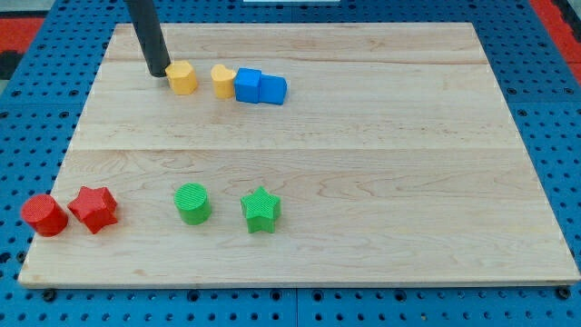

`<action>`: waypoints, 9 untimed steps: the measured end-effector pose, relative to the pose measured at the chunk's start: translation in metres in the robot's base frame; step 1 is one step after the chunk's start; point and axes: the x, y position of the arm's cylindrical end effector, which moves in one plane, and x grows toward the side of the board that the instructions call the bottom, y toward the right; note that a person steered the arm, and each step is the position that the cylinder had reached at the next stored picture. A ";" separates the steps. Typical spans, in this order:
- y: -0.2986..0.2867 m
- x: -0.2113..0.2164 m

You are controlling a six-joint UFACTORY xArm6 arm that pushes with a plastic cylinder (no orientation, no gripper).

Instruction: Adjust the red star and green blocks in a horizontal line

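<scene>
The red star (93, 209) lies near the board's bottom left. The green cylinder (192, 203) and the green star (261, 210) sit to its right, roughly in one row along the view's bottom. My tip (158, 72) is near the view's top left, just left of a yellow block (182, 77) and far above the red star and green blocks. The rod runs up out of the view's top.
A red cylinder (44, 215) sits left of the red star at the board's edge. A second yellow block (223, 80) and two blue blocks (248, 84) (272, 89) stand in a row right of the tip. The wooden board (363, 163) lies on a blue pegboard.
</scene>
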 end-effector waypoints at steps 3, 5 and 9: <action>-0.116 -0.061; -0.116 -0.002; -0.116 0.140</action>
